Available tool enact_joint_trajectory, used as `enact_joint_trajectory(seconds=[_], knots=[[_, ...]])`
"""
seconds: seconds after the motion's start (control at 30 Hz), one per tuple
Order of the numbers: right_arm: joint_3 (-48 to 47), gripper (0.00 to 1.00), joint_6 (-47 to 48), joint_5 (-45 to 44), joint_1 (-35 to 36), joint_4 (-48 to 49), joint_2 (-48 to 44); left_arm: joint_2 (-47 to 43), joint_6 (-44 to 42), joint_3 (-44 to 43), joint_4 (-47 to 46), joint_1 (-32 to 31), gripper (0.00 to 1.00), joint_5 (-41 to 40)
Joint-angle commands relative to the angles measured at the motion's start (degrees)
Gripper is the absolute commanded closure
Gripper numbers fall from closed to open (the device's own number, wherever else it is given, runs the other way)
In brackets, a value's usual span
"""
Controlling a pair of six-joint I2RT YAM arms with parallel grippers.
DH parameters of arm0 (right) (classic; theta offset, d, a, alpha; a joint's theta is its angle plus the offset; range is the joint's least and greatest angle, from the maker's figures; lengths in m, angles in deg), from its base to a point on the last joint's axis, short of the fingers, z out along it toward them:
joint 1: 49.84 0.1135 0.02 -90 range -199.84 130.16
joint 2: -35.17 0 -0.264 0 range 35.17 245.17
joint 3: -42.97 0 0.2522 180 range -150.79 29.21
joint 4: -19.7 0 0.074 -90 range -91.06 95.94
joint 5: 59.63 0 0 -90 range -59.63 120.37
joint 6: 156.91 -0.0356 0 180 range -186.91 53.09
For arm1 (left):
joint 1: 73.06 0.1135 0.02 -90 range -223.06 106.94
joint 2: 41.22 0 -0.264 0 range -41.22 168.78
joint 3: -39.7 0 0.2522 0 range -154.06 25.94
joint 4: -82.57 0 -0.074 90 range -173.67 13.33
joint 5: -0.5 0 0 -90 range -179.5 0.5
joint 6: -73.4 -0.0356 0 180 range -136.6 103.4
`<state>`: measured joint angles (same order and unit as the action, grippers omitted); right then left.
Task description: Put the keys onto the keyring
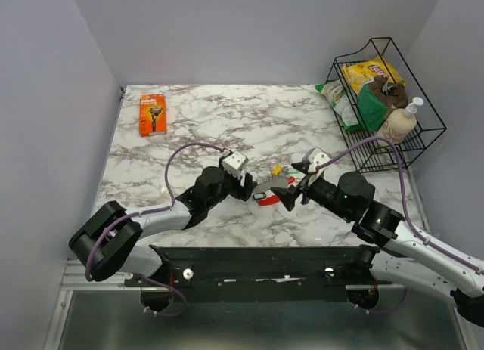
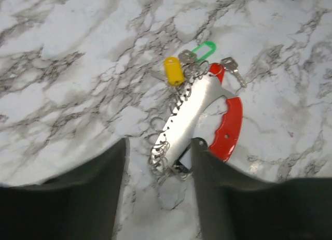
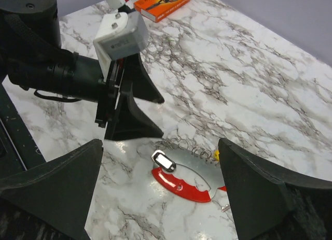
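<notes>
Keys (image 1: 274, 191) lie mid-frame on the table (image 1: 302, 123). Left claw (image 2: 159, 146) gapes above the table beside their left end; right claw (image 3: 161, 146) hangs wide open above them.

The left arm (image 1: 151, 218) goes from its base at the lower left toward the middle, sharply bent at the elbow. The left fingers (image 2: 104, 193) point to the right and stand apart from each other, with a clear gap between them. The right arm (image 1: 393, 236) comes from the lower right, bent at a joint, with its wrist turned to the left. The right fingers (image 3: 57, 188) are spread wide. The two pairs face each other, tips near but not touching.
</notes>
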<state>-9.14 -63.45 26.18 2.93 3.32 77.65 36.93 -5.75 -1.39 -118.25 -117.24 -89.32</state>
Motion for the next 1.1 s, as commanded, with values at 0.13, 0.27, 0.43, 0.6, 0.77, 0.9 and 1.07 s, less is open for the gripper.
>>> enact_joint_trajectory(seconds=[0.13,0.27,0.43,0.6,0.77,0.9,1.07], knots=[[-0.1,0.0,0.2,0.5,0.0,2.1,0.0,-9.1,0.0,-4.0,11.8,0.1,0.01,-15.8],[-1.3,0.0,0.1,-1.3,0.0,2.1,1.1,-13.8,-1.0,-5.2,13.5,0.1,0.01,-17.1],[-2.9,0.0,-1.7,-2.5,-1.0,2.0,4.2,-15.0,1.1,-8.8,16.9,0.1,0.01,-22.2],[-5.1,0.0,-5.8,2.1,-4.8,2.1,7.8,-12.5,3.1,-12.9,24.0,0.1,0.01,-27.3],[-6.2,0.0,-11.4,10.1,-13.5,2.2,9.8,-11.8,4.1,-12.3,23.3,0.1,0.01,-26.9],[-5.9,0.0,-16.1,15.5,-20.2,4.1,9.9,-12.8,3.7,-11.9,22.7,0.1,0.01,-27.0],[-6.8,0.0,-18.8,14.9,-22.5,4.3,11.3,-15.8,2.8,-9.3,20.0,0.1,0.01,-25.1]])
